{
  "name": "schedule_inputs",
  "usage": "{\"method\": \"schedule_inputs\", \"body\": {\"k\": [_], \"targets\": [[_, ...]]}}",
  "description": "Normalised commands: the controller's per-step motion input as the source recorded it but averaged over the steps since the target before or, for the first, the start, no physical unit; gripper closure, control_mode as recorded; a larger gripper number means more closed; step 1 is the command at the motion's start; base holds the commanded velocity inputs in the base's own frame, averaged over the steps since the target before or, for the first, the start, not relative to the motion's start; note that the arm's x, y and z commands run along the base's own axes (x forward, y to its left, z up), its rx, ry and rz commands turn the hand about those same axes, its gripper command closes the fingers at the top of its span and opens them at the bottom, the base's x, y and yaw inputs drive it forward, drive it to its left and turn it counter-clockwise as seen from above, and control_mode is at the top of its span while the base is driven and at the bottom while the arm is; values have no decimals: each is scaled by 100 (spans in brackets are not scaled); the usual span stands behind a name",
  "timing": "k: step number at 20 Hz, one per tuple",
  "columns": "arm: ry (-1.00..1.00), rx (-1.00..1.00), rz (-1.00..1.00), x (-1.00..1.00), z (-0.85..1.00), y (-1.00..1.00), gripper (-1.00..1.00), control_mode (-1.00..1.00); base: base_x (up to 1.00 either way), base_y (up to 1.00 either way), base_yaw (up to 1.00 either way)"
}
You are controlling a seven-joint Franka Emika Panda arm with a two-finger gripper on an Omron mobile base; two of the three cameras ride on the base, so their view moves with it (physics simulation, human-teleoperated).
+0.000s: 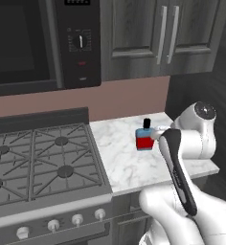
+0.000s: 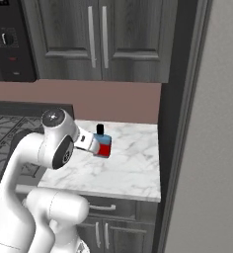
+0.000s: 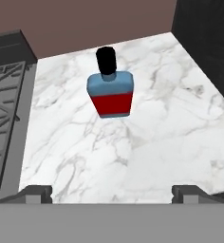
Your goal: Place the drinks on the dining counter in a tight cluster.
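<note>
Beside the stove (image 1: 38, 162), marble worktop (image 1: 129, 162) bears 1 red-and-blue bottle (image 3: 110, 92).

One red-and-blue bottle (image 1: 145, 136) stands on one marble worktop (image 1: 129, 162), beside one gas stove (image 1: 43, 160).

Squat bottle (image 3: 110, 95) — blue shoulders, red lower band, black cap. It stands on a worktop (image 1: 129, 162) of white marble with grey veins. Wall behind (image 1: 124, 98) dusty pink; cabinets (image 2: 96, 39) dark grey wood-grain with silver handles — stove grates (image 1: 38, 162) dark grey
</note>
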Motion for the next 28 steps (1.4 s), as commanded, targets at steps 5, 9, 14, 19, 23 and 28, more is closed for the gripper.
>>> {"method": "schedule_inputs", "body": {"k": [5, 9, 14, 19, 23, 28], "targets": [[0, 0, 0, 36, 1, -1, -100, -100, 0, 0, 0], [4, -3, 0, 27, 5, 0, -100, -100, 0, 0, 0], [2, -5, 0, 29, 1, 0, -100, -100, 0, 0, 0], [0, -10, 0, 17, 0, 0, -100, -100, 0, 0, 0], [0, -10, 0, 15, 0, 0, -100, -100, 0, 0, 0], [0, -7, 0, 17, 0, 0, -100, -100, 0, 0, 0]]}}
